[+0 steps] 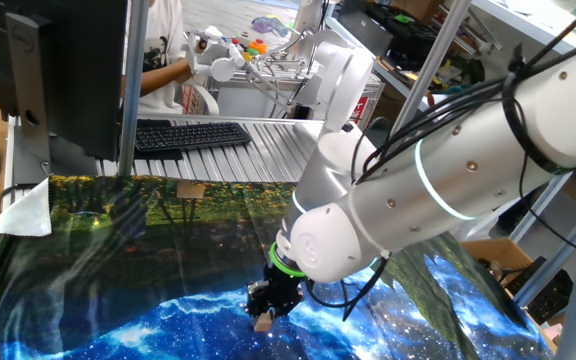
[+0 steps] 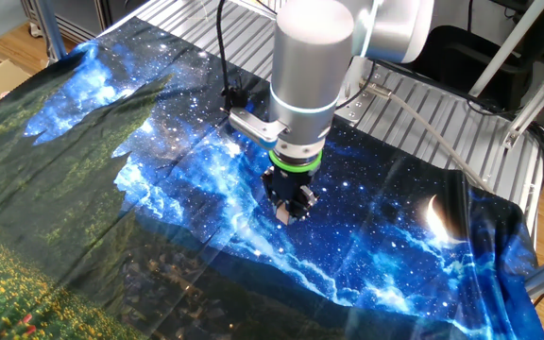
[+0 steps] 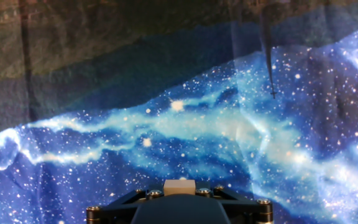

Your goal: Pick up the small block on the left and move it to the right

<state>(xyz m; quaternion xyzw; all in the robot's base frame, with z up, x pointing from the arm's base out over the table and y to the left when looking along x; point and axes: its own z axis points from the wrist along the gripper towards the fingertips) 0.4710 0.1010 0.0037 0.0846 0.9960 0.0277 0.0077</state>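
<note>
The small block (image 1: 263, 323) is a tiny light-tan wooden cube held between the fingers of my black gripper (image 1: 267, 312). It rests on the starry blue cloth (image 1: 168, 320). In the other fixed view the block (image 2: 282, 216) shows at the tip of the gripper (image 2: 286, 210), over the middle of the cloth. In the hand view the block (image 3: 179, 186) sits at the bottom centre, clamped between the black jaws, with the cloth below it.
The galaxy-and-forest cloth (image 2: 111, 208) covers the table. A keyboard (image 1: 190, 134) and a monitor (image 1: 63, 70) stand at the back. A flat tan patch (image 1: 190, 190) lies at the cloth's far edge. A metal frame post (image 1: 133, 90) rises at the back left.
</note>
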